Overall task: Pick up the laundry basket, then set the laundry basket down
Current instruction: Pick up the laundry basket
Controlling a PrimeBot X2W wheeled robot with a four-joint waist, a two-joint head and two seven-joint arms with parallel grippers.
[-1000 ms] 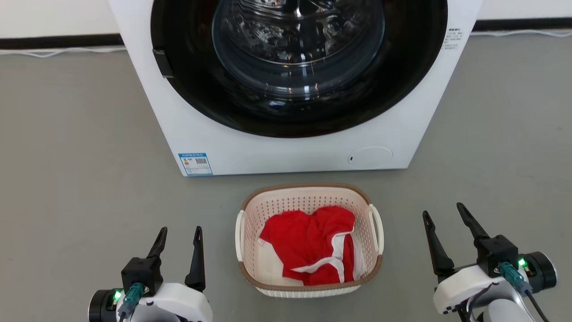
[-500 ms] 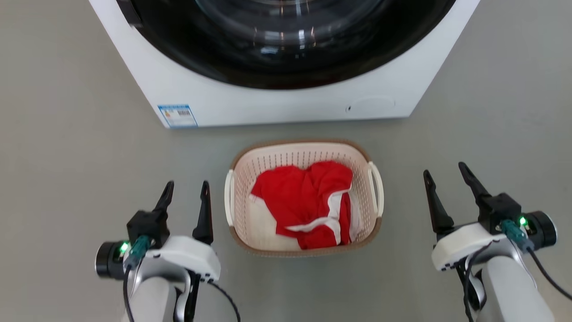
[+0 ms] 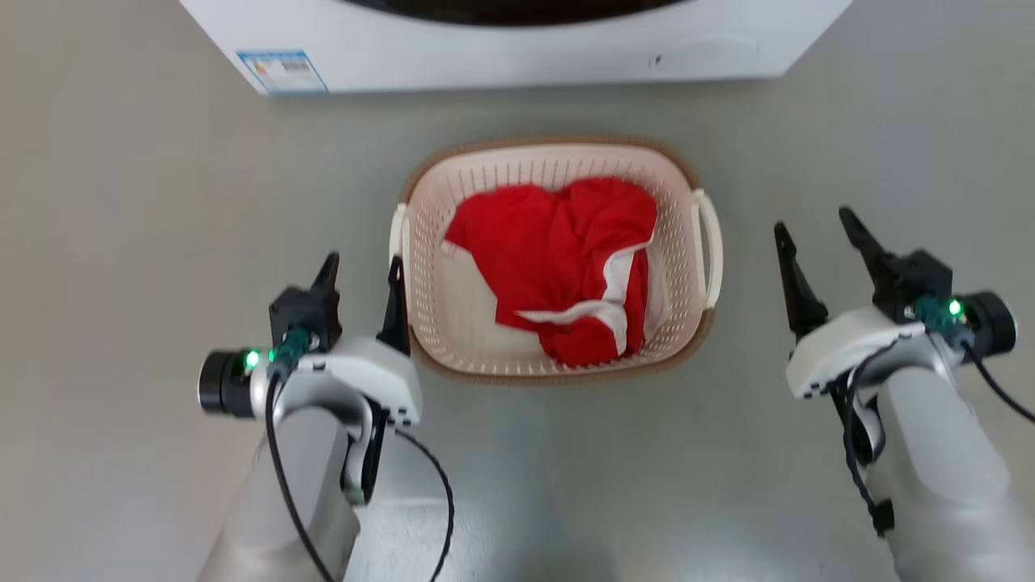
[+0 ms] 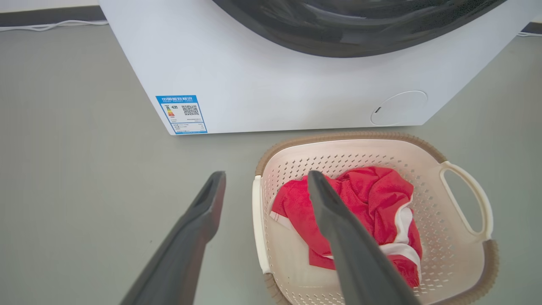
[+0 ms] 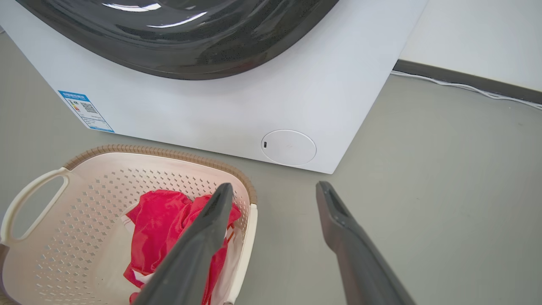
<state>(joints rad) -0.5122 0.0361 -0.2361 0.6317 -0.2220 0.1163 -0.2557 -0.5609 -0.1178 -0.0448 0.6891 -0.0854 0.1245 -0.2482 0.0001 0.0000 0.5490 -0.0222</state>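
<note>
Left pincer: the left pincer is spread open and holds nothing.
Right pincer: the right pincer is also spread wide and empty, fingers pointing toward the machine.
Laundry basket: the laundry basket stands on the grey floor between the two pincers, its brown rim level.
Left side: the left pincer's inner finger stands hard beside the basket's left handle; I cannot tell from here whether they touch.
Left wrist view: that handle shows in the gap between the two fingers, and the inner finger reaches across the basket's inside.
Right side: the right handle lies inward of the right pincer, with bare floor between it and the nearer finger.
Contents: a red garment with white trim lies bunched in the basket, leaving bare bottom on the side toward the left pincer.
Washing machine: the white washing machine stands beyond the fingertips of both pincers, past the basket, with a strip of floor between them.
Sticker: a blue label sits low on the machine's front, ahead of the left pincer.
</note>
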